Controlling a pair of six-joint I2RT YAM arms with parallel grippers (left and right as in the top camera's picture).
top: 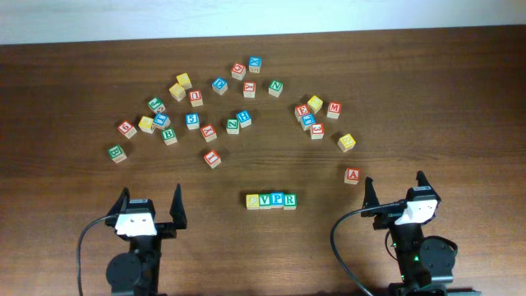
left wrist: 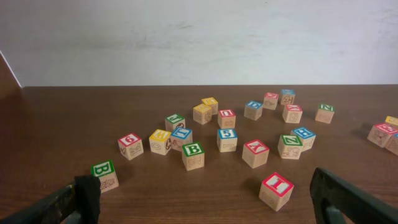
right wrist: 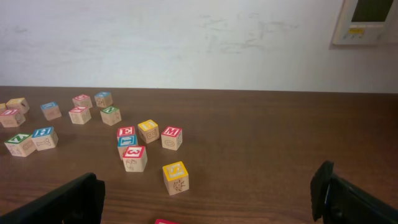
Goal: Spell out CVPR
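Four cubes stand side by side in a row near the table's front middle, reading CVPR: yellow C point(top: 253, 201), green V point(top: 265, 201), blue P point(top: 277, 201), green R point(top: 289, 201). My left gripper point(top: 150, 194) rests to the left of the row, open and empty, its fingers point(left wrist: 87, 196) wide apart in the left wrist view. To the right of the row my right gripper point(top: 394, 182) also stands open with nothing between its fingers point(right wrist: 324, 186). Neither wrist view shows the row.
Many other letter cubes lie scattered in an arc across the back. A red A cube point(top: 352, 175) sits just ahead of the right gripper, with a yellow cube point(right wrist: 176, 177) beyond it. A red I cube point(left wrist: 276, 190) and a green B cube point(left wrist: 104, 175) lie ahead of the left gripper.
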